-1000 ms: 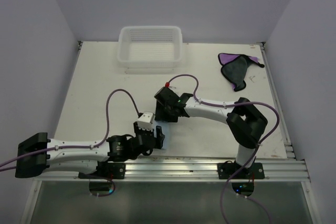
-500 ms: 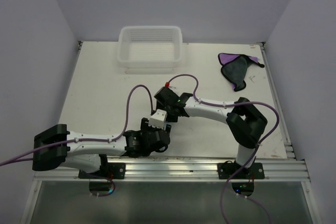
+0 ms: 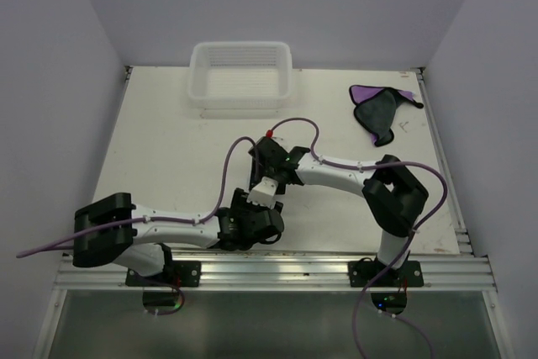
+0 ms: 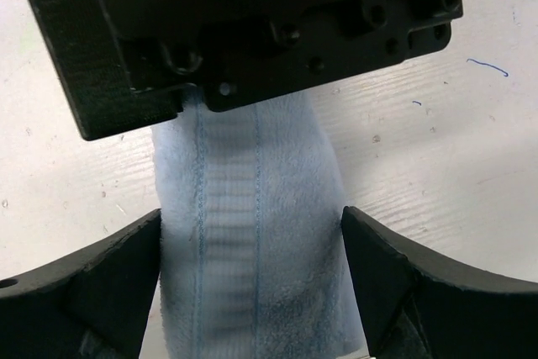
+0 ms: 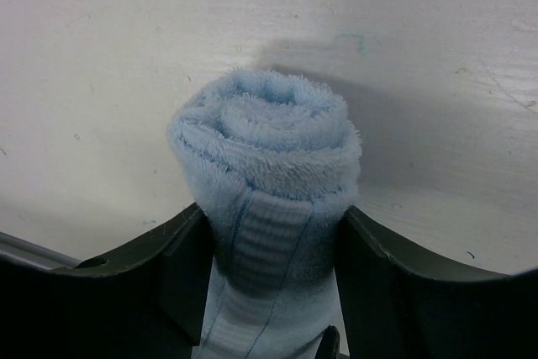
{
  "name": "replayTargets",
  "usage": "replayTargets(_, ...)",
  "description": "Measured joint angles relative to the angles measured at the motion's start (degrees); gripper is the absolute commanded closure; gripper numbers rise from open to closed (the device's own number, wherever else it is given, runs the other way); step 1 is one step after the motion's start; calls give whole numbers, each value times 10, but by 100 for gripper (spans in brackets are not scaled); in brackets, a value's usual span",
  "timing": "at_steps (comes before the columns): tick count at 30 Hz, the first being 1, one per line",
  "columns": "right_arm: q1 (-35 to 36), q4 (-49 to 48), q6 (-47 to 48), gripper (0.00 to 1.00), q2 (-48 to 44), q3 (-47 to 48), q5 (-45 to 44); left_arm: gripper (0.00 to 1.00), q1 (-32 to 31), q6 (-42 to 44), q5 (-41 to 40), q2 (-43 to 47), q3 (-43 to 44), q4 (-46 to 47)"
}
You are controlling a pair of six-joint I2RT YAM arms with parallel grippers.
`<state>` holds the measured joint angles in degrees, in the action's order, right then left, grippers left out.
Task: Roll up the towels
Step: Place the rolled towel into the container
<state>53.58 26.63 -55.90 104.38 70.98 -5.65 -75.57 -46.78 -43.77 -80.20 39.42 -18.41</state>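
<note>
At centre, rolled towel [image 5: 265, 136] runs near-to-far, right claw [image 5: 273, 233] clenching it, left claw [image 4: 250, 233] released.

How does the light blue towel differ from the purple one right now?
The light blue towel is rolled into a spiral; the purple towel lies loose and unrolled. The light blue towel is squeezed in the right gripper; the purple towel lies untouched at the far right of the table. Both are small soft cloths.

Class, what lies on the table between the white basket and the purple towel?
Nothing; the top external view shows bare table between white basket and purple towel.
</note>
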Motion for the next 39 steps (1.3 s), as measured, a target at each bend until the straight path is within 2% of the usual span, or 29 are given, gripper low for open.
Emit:
replayTargets(9,-8,4,0,44,4,4,5,13,-5,7,-19,-49,36,-29)
replayTargets(23,-10,7,-12,44,4,4,6,16,-10,-63,-62,-111,64,-80)
replayTargets(32,-8,9,-21,40,6,4,9,21,-10,-108,-66,-117,38,-76)
replayTargets(39,-8,10,-24,31,7,4,9,25,-16,-128,-74,-116,31,-69)
